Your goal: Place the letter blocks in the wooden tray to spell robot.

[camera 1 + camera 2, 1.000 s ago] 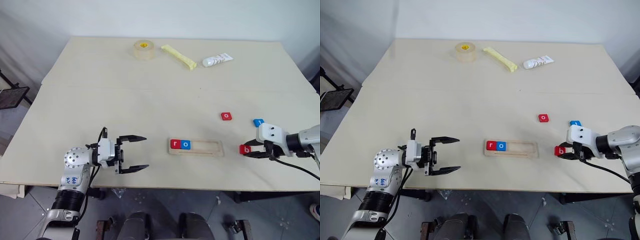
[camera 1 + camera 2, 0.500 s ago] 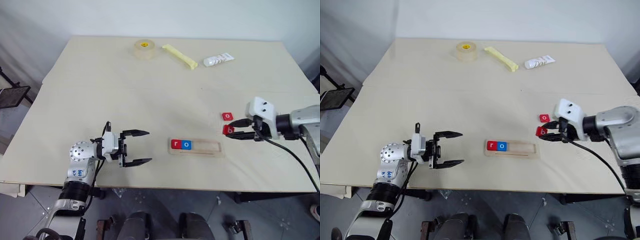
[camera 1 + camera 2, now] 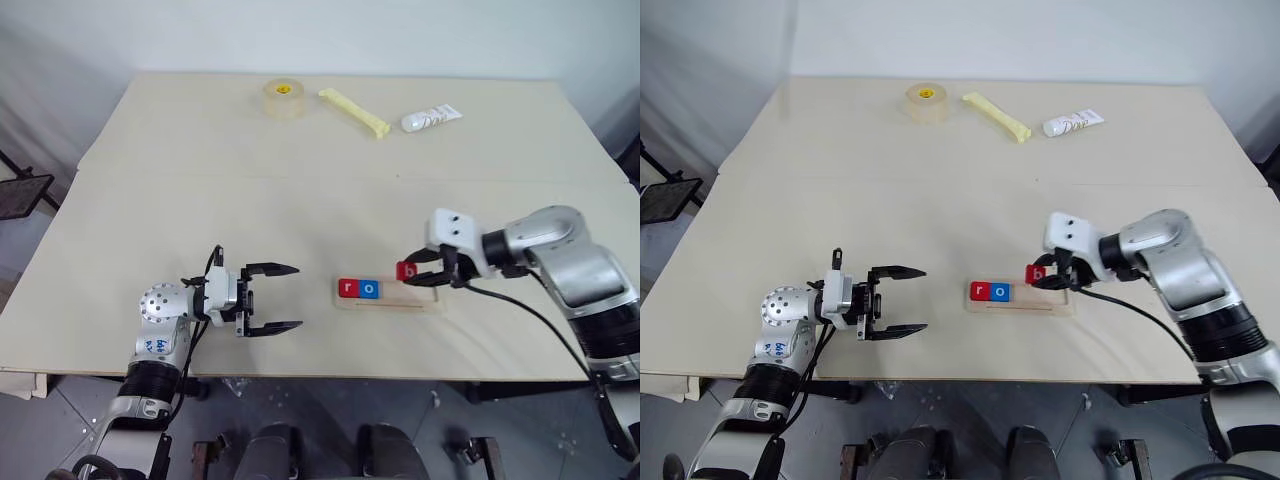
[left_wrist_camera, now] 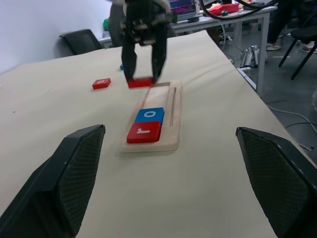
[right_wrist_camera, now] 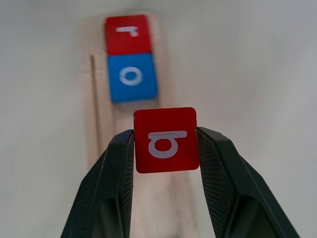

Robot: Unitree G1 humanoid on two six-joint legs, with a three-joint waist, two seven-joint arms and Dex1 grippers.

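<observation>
tray [image 3: 420,300]: "r", "o"; held "b" [image 5: 166,140]

A tape roll [image 3: 283,98], a yellow stick-shaped object [image 3: 354,112] and a white tube [image 3: 431,118] are seen lined up along the surface's [image 3: 200,200] far edge.

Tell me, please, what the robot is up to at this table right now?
It is spelling a word with letter tiles in a wooden tray. A red r and a blue o already sit at the tray's left end. The right gripper holds a red b tile just above the tray, next to the o. The left gripper hangs open and empty off to the tray's left.
</observation>
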